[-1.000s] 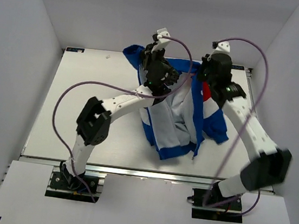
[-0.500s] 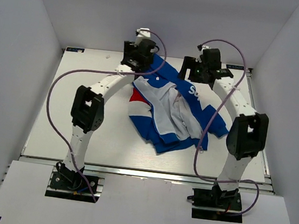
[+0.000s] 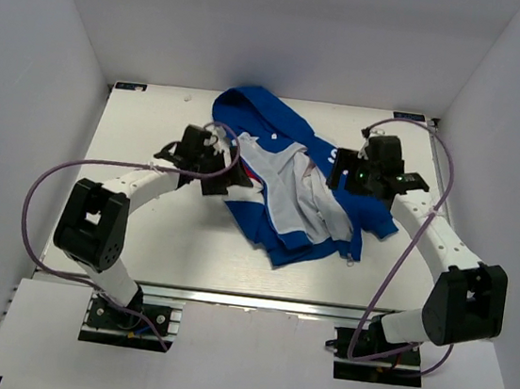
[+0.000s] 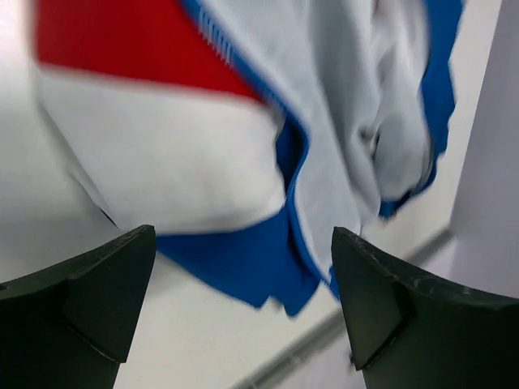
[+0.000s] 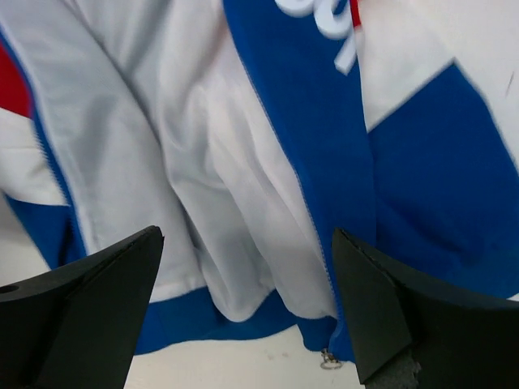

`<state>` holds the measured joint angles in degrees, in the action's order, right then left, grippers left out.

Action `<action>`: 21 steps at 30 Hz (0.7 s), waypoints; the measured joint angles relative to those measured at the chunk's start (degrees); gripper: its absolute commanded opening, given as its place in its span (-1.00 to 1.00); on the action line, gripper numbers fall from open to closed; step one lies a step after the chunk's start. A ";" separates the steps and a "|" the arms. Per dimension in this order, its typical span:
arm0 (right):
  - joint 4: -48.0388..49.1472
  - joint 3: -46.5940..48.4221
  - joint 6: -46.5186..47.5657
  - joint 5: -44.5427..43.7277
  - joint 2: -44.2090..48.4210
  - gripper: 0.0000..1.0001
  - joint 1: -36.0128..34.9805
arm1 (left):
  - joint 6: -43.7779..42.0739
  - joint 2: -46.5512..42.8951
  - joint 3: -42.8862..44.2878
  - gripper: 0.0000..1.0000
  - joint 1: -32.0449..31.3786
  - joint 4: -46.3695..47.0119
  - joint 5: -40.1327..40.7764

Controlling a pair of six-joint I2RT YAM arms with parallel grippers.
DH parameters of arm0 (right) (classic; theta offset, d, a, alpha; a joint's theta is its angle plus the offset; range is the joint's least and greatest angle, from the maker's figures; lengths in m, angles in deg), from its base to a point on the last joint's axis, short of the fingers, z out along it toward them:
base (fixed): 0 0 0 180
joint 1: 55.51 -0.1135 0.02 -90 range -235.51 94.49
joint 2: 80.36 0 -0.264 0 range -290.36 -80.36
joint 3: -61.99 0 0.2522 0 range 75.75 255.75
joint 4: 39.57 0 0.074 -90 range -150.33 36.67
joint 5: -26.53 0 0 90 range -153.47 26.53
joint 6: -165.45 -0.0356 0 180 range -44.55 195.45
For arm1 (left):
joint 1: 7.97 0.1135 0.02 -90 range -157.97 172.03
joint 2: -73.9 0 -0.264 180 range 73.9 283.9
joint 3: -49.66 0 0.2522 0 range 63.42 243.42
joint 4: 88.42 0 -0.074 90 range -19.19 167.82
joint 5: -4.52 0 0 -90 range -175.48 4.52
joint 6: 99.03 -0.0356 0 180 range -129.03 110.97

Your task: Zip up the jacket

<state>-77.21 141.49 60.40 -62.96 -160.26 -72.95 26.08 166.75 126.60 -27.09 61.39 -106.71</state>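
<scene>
In the middle of the table (image 3: pixel 144 133), the jacket (image 3: pixel 284 193) is laid out pretty rumpled, front unzipped and white lining turned up. The left gripper (image 4: pixel 243 239) is held wide open over the red-and-white sleeve side, nothing gripped. The right gripper (image 5: pixel 247 235) is spread open above the lining too, nothing grasped either.

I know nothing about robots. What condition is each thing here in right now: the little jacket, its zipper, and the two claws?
jacket: lying rumpled on the table, front open, white lining showing, not zipped.
zipper pull: down at the bottom hem, not drawn up.
left gripper: open over the jacket, holding nothing.
right gripper: open over the jacket, holding nothing.
</scene>
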 measured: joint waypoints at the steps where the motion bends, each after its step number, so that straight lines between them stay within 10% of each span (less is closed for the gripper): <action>1: -0.39 -1.20 -0.31 -0.11 -0.39 0.79 0.07 | 1.16 0.39 -2.21 0.96 -0.50 0.66 -2.16; 8: -0.57 -3.80 -2.86 -0.31 -8.50 0.79 0.35 | 3.26 13.25 4.42 0.96 -3.82 2.56 -8.24; 21: 0.02 4.50 -2.69 5.29 -25.05 0.79 0.59 | 0.72 47.93 53.20 0.96 -0.74 -9.31 -8.20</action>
<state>-77.19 145.99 57.71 -57.67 -185.31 -72.36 26.80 214.69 179.80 -27.83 52.08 -114.91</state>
